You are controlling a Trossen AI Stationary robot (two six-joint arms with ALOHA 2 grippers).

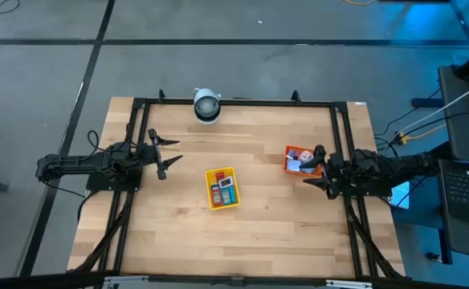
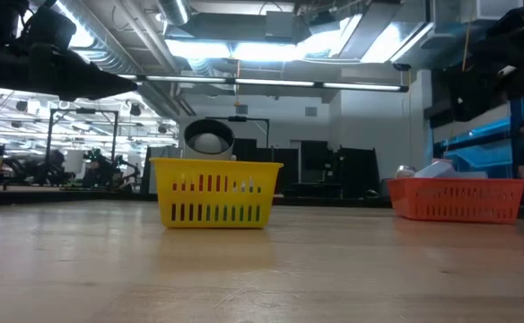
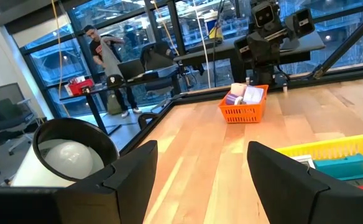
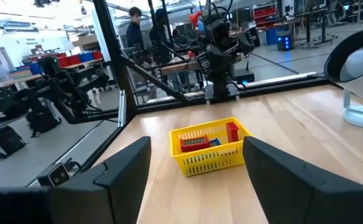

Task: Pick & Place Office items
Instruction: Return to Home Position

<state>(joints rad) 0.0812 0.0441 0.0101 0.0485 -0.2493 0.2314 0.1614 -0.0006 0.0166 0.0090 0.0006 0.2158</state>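
jaws on both my arms are released, the fingers wide apart with nothing between them. my left arm (image 1: 98, 164) lies along the left edge of the surface (image 1: 258, 241), its jaws pointing in toward the middle, well apart from both baskets. my right arm (image 1: 379, 170) lies at the right edge, its jaws just beside the orange basket (image 2: 455, 199); whether they touch its wall i cannot tell.

the office items (image 1: 222, 189) sit in two lots. red, blue and teal blocks lie in the yellow basket (image 2: 215, 202) near the middle of the surface. past my right wrist i see two red blocks (image 4: 194, 144) and a blue block (image 4: 214, 142) inside it, and past my left wrist a teal block (image 3: 343, 167) lying flat in it. white and lavender packets (image 3: 243, 94) are heaped in the orange basket and rise above its rim.

a white round object (image 1: 206, 105) with a dark centre stands at the far edge of the surface, between my two arms. a person (image 3: 104, 53) stands in the room beyond.
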